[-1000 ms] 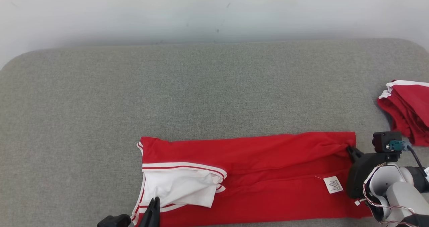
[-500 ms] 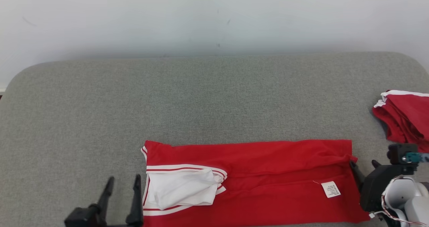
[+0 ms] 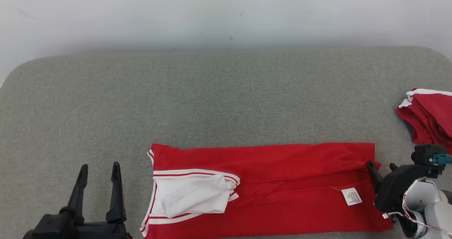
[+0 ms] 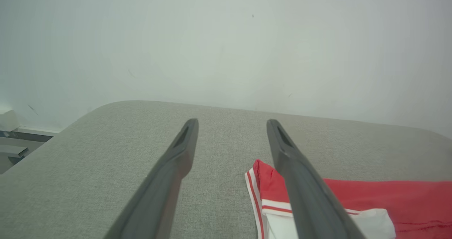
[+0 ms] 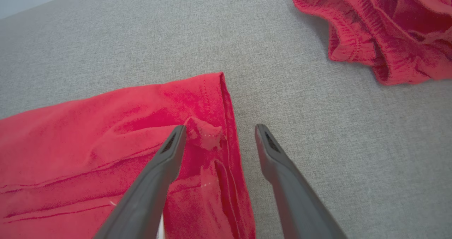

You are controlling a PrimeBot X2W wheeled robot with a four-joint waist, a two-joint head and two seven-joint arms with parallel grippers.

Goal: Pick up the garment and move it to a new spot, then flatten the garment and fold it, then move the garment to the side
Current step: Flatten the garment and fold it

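Too small to read: print on the white label (image 3: 351, 196) left of the right fingers (image 3: 373, 173). Cut by the head view's edge: red pile (image 3: 429, 119) beyond those fingers, also the garment (image 3: 282, 182) between both pairs (near hem lost at the bottom). Hidden behind the left fingers (image 4: 300, 182), wrist view: part of the striped trim (image 4: 275, 206).

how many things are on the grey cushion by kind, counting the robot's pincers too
flat red cloth garment with white trim, folded into a long strip: 1
bunched pile of red cloth with white trim: 1 (pieces in it cannot be told)
dark two-fingered pincers, both open: 2, left pincer and right pincer
total: 4
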